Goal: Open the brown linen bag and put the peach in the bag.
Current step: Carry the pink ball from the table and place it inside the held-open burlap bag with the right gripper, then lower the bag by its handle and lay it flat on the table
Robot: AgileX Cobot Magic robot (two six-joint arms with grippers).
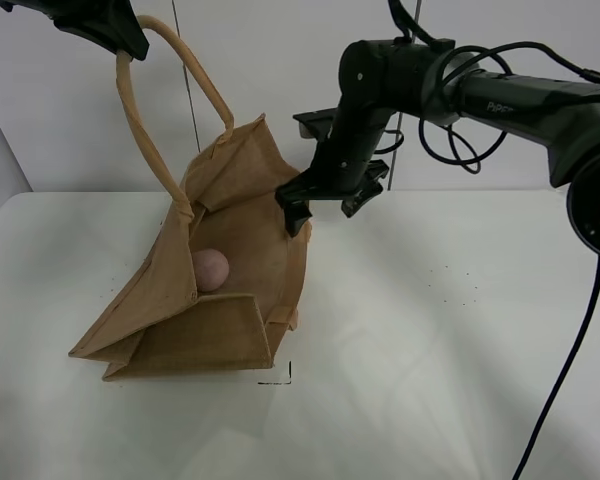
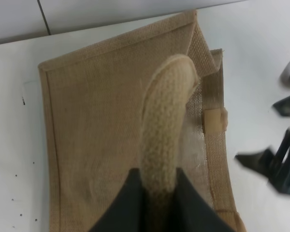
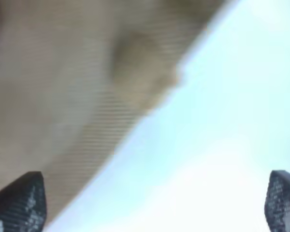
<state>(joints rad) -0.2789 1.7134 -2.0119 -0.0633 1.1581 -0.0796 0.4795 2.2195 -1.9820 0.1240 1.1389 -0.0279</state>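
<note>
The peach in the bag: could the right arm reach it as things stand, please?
Probably yes: the left gripper holds a handle up, so the brown linen bag gapes, the peach lies exposed inside, and the right gripper, jaws open, hangs at the rim.

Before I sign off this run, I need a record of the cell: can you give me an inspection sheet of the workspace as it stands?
Surface: white table, a few dark specks, a small black corner mark.
Job's things: brown linen bag open and tilted, one handle held up; peach inside it.
Clutter: nothing seen.
Grippers: left gripper shut on the handle; right gripper open, empty, beside the bag's rim.
Cables: black cable hanging on the right; more looped at the right arm.
Surroundings: plain pale wall behind.
</note>
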